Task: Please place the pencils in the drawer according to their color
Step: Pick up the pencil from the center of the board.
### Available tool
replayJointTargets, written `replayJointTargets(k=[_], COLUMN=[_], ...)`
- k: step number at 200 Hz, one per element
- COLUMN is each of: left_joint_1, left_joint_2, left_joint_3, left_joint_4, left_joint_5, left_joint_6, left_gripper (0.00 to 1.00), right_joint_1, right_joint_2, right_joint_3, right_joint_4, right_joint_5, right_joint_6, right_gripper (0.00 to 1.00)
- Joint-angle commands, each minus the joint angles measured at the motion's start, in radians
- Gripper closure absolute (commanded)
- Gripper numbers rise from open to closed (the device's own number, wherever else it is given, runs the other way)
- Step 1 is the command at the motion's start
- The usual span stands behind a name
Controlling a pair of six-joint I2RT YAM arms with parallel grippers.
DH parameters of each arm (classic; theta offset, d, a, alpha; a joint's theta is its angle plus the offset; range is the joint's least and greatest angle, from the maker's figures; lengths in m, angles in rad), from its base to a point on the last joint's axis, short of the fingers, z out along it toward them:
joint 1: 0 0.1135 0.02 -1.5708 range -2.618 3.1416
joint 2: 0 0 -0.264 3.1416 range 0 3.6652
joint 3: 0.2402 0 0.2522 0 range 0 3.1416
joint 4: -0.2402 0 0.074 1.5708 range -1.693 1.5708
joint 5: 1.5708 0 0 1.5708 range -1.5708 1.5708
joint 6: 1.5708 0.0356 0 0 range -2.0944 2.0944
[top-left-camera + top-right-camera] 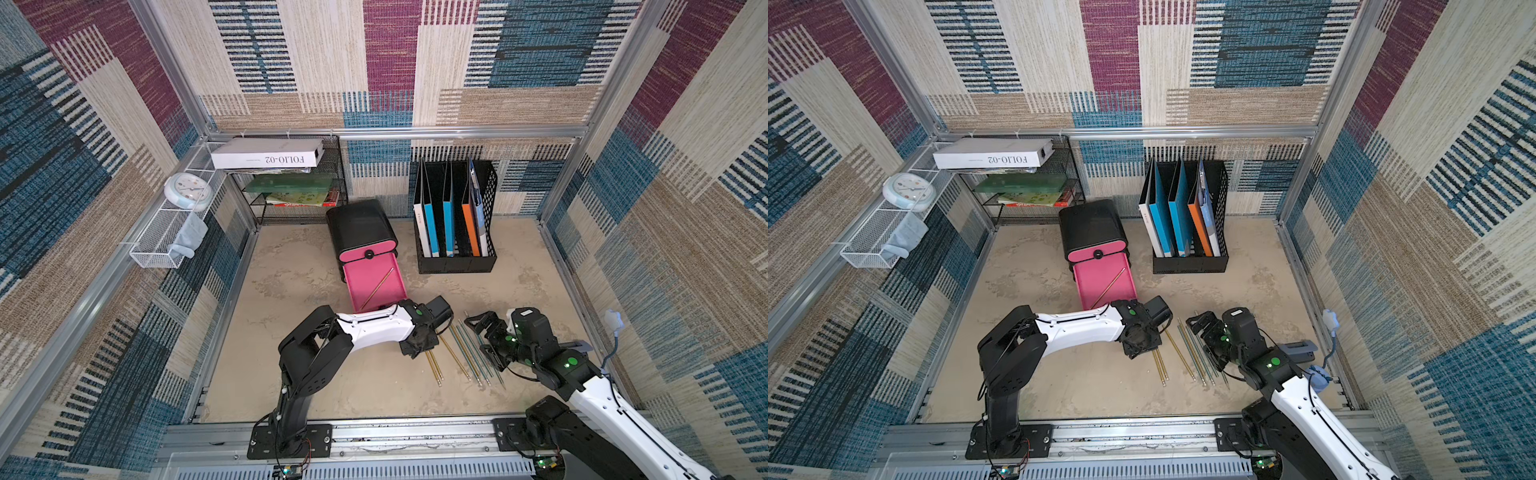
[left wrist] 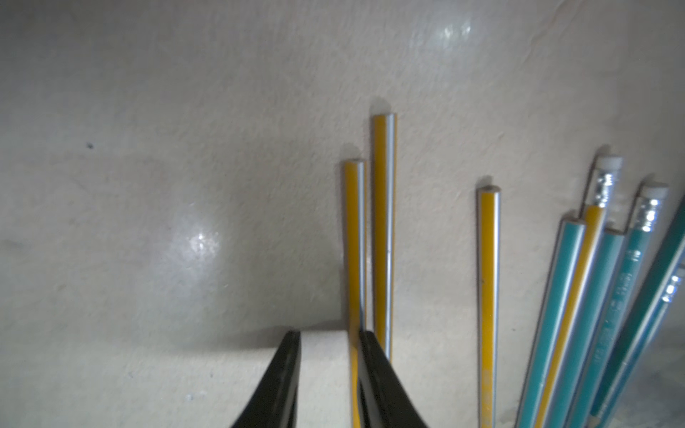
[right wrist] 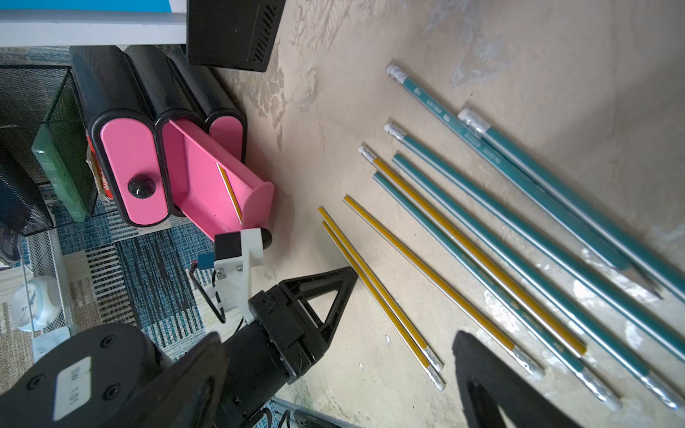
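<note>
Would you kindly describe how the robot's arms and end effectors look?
The left arm and right arm have white shells, black joints, green lights and thin black cables. The left end effector and right end effector have black triangular fingers. A white label on the left arm reads SW 101.

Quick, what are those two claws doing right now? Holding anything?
Left gripper: partly open, straddling a yellow pencil on the table, not clamped on it.
Right gripper: wide open, holding nothing.
</note>
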Motion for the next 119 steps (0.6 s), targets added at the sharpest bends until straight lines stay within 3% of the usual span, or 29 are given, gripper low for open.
replayJointTargets(k=[1, 67, 119], left_joint_1=[-0.001, -0.003, -0.003], left_joint_2=[0.009, 0.062, 0.065], left_joint_3=[0.008, 0.064, 0.049], left_joint_4=[-0.010, -0.111, -0.132], left_joint_5=[-0.002, 0.011, 0.007], left_joint_6=[-0.007, -0.026, -0.038], left_gripper=[0.69, 0.71, 0.82], right_joint_1=[0.001, 0.001, 0.000], right_joint_2=[0.001, -0.003, -0.014], right_joint_3=[-0.004, -0.006, -0.008], right_joint_4=[0.015, 0.015, 0.015], right_joint_5=[-0.006, -0.006, -0.004], right_joint_6=[-0.001, 0.002, 0.005], right_gripper=[0.01, 0.01, 0.01])
